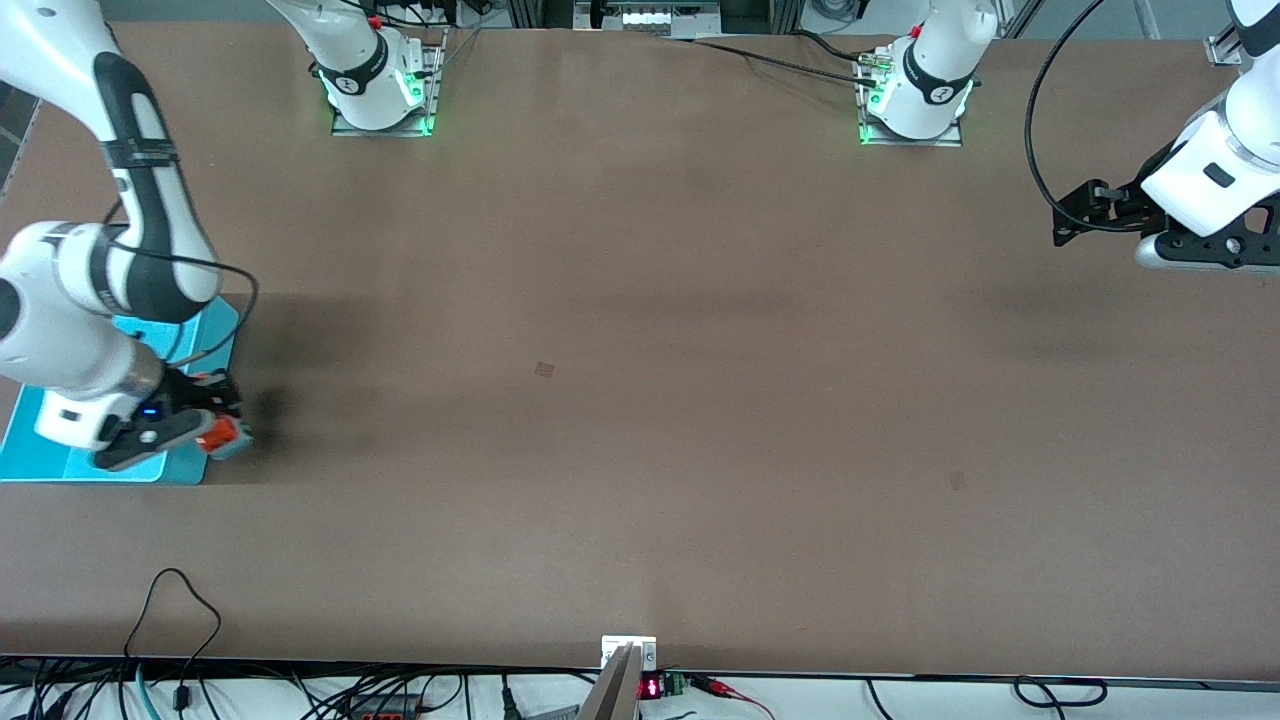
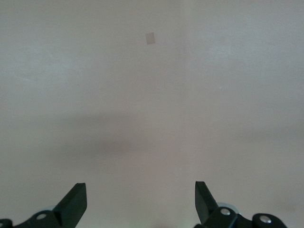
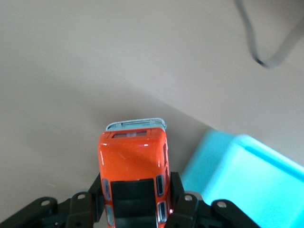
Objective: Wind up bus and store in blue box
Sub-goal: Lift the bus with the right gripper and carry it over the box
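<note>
- Front view shows the right gripper (image 1: 205,425) at the right arm's end of the table, up over the corner of the blue box (image 1: 215,335) that lies nearest the front camera and the table's middle.
- Its fingers pinch the bus (image 1: 222,437) between them, one on each long side of the toy.
- Right wrist view looks down on the bus's (image 3: 134,171) orange-red body and dark roof panel, with the silver-white end sticking out past the fingertips (image 3: 176,187).
- From that wrist, the bus hangs mostly over bare table, just beside the blue box's (image 3: 247,175) rounded corner and not inside its walls.
- The blue box sits on the table (image 1: 640,400) at the right arm's end, much of it hidden under the right arm's white wrist and forearm.
- The left gripper (image 1: 1085,212) waits in the air over the left arm's end of the table, well apart from the box and the bus.
- Left wrist view shows its two black fingers (image 2: 73,204) spread wide with nothing between them, only brown tabletop below and a small darker square patch (image 2: 150,38) on it.
</note>
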Tool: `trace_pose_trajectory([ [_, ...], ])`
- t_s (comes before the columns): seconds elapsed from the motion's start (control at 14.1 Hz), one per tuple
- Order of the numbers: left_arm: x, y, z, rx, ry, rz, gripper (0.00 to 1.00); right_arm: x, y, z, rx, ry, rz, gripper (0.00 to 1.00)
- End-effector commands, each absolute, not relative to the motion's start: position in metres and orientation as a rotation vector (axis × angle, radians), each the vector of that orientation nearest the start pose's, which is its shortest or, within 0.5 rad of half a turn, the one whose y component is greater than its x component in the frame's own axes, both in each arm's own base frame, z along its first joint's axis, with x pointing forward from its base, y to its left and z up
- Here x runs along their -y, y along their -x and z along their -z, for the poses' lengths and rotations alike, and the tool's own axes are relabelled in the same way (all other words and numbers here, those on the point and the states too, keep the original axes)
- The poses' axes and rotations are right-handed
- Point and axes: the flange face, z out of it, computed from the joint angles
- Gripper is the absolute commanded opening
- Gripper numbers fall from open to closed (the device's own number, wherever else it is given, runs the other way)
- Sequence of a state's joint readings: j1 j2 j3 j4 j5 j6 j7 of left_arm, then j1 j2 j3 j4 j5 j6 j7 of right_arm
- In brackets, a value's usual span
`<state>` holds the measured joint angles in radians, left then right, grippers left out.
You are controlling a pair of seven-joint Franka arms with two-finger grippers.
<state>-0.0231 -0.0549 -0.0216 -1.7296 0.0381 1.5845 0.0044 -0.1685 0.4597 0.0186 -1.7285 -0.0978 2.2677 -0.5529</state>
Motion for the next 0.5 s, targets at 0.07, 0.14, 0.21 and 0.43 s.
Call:
trace_pose_trajectory([
  [0.07,0.017,-0.535,-0.589,-0.097,3.097,-0.137,1.00,0.167,-0.649,-0.343,0.525,3.142,0.122,0.00],
  [0.14,0.018,-0.537,-0.589,-0.099,3.097,-0.140,1.00,0.181,-0.646,-0.341,0.506,3.143,0.121,0.00],
  [0.21,0.018,-0.537,-0.589,-0.099,3.097,-0.140,1.00,0.198,-0.641,-0.338,0.452,3.152,0.114,0.00],
  [0.43,0.018,-0.537,-0.589,-0.099,3.097,-0.137,1.00,0.233,-0.626,-0.318,0.340,3.178,0.050,0.00],
])
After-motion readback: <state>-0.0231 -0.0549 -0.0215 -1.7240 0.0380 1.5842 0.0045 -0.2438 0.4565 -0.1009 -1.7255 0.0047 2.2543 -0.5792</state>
